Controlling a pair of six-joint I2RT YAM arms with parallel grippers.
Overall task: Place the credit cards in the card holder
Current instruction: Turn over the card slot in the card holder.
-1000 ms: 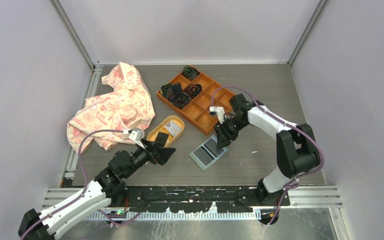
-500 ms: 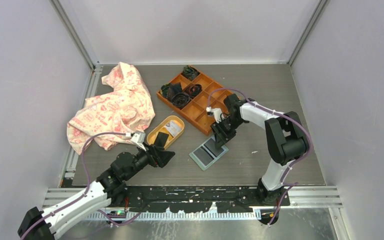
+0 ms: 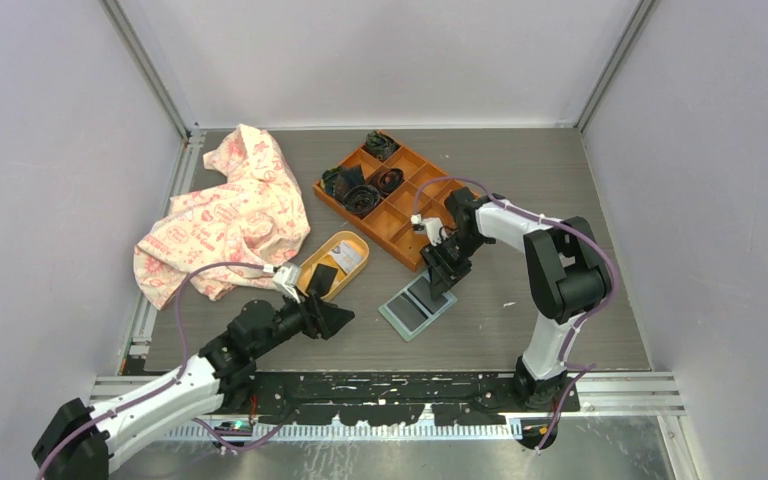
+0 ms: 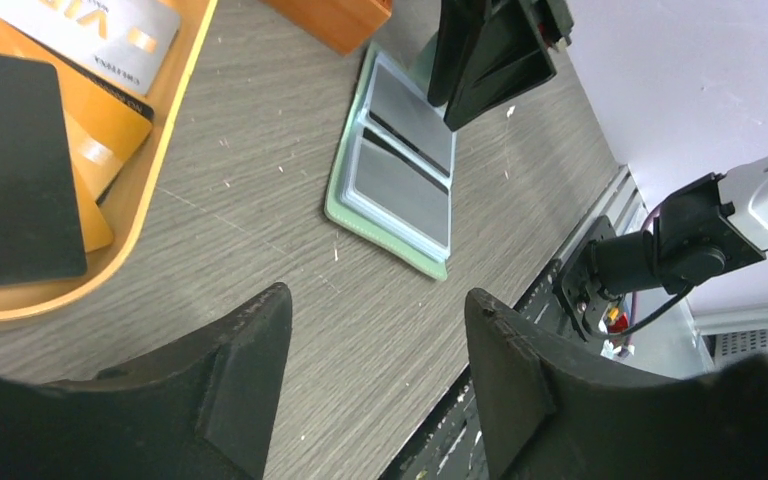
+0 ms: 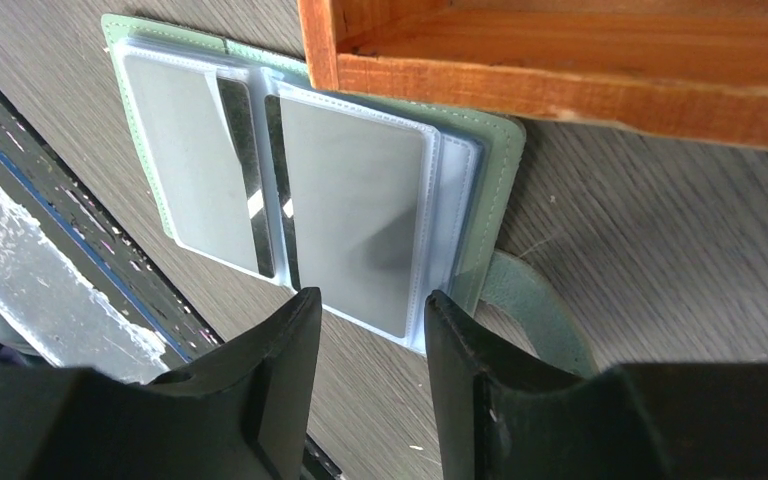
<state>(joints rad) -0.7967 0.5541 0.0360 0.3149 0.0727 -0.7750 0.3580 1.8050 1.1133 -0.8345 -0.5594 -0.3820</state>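
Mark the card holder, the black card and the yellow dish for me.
card holder (image 5: 350,200): right wrist view, on its clear front sleeve.
black card (image 4: 15,170): left wrist view, middle of its face.
yellow dish (image 4: 160,150): left wrist view, on its side wall.

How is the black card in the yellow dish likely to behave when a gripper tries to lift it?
The black card looks thin and flat, so it is probably stiff yet light. It overlaps what looks like an orange card inside the yellow dish, so one edge may sit slightly raised and be easier to catch. Its smooth face could let it slide when pushed.
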